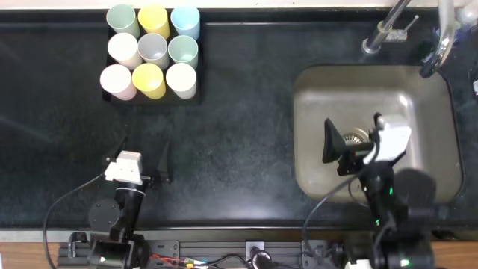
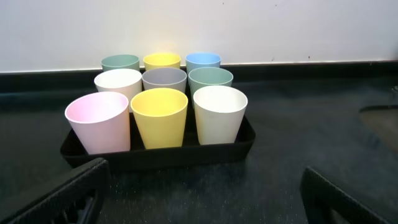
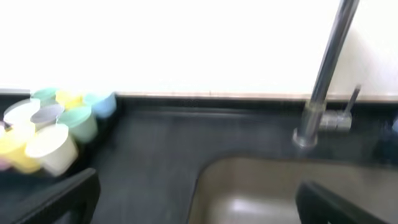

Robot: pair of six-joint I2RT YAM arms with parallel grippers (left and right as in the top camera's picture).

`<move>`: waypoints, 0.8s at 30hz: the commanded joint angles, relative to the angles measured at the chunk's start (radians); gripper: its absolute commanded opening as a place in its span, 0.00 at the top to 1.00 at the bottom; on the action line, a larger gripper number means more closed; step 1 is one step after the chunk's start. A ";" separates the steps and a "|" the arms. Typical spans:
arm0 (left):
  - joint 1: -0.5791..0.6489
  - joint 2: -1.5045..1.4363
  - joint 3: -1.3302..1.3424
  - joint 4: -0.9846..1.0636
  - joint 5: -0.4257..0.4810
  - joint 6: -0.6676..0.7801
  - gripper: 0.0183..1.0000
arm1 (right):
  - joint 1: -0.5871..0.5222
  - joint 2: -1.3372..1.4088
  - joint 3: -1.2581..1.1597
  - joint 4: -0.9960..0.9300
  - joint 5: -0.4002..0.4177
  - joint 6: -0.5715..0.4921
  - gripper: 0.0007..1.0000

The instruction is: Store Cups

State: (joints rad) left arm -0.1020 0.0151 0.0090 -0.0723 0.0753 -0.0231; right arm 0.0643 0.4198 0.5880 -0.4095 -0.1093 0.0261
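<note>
Top view, lower left: the left gripper (image 1: 143, 155) has its two fingers spread wide, with nothing between them, above the dark counter (image 1: 246, 134). At the right of the frame, the right gripper (image 1: 354, 139) is over the steel sink (image 1: 422, 97); its fingers are also spread apart and hold nothing. The faucet (image 1: 388, 26) stands at the upper right, behind the sink. In the upper left of the frame, nine cups (image 1: 153, 51) stand upright in three rows of three inside a black tray (image 1: 153, 101), touching or almost touching each other. In the left wrist view the tray (image 2: 186, 155) is in the middle of the frame, well apart from the fingers (image 2: 68, 193), with a pink cup (image 2: 99, 121), a yellow cup (image 2: 160, 117) and a white cup (image 2: 219, 114) in the nearest row.
</note>
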 commanded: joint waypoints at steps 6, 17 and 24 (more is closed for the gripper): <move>0.006 -0.009 -0.001 -0.004 0.010 -0.003 0.00 | -0.005 -0.229 -0.332 0.352 -0.013 0.003 0.00; 0.006 -0.009 -0.001 -0.004 0.010 -0.003 0.00 | 0.010 -0.417 -0.526 0.414 -0.013 0.003 0.00; 0.006 -0.009 -0.001 -0.004 0.010 -0.003 0.00 | 0.048 -0.417 -0.584 0.400 0.022 0.003 0.00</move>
State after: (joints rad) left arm -0.1020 0.0151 0.0090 -0.0723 0.0753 -0.0231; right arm 0.0990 0.0147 0.0208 0.0021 -0.1104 0.0261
